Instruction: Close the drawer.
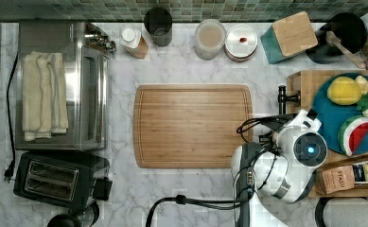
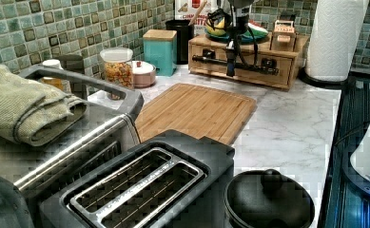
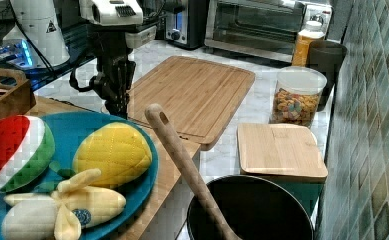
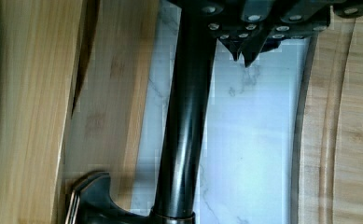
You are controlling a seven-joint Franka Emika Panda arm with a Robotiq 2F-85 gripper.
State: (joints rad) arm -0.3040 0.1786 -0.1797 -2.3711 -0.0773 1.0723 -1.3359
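Bench (image 1: 181, 189): we see white marble below green tile.
Drawer (image 2: 242, 67): in the wooden organiser at the left view's far end, near flush.
Pincer (image 4: 245, 51): fingertips pressed together, beside the drawer's black bar handle (image 4: 186, 116), near the cutting board (image 1: 193, 125).

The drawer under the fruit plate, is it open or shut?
Shut, or nearly: in the left view the drawer front sits flush with its wooden box; a small remaining gap cannot be ruled out.

Kitchen: toaster (image 1: 54, 180), tiled backsplash (image 2: 54, 28), marble counter (image 1: 181, 194).
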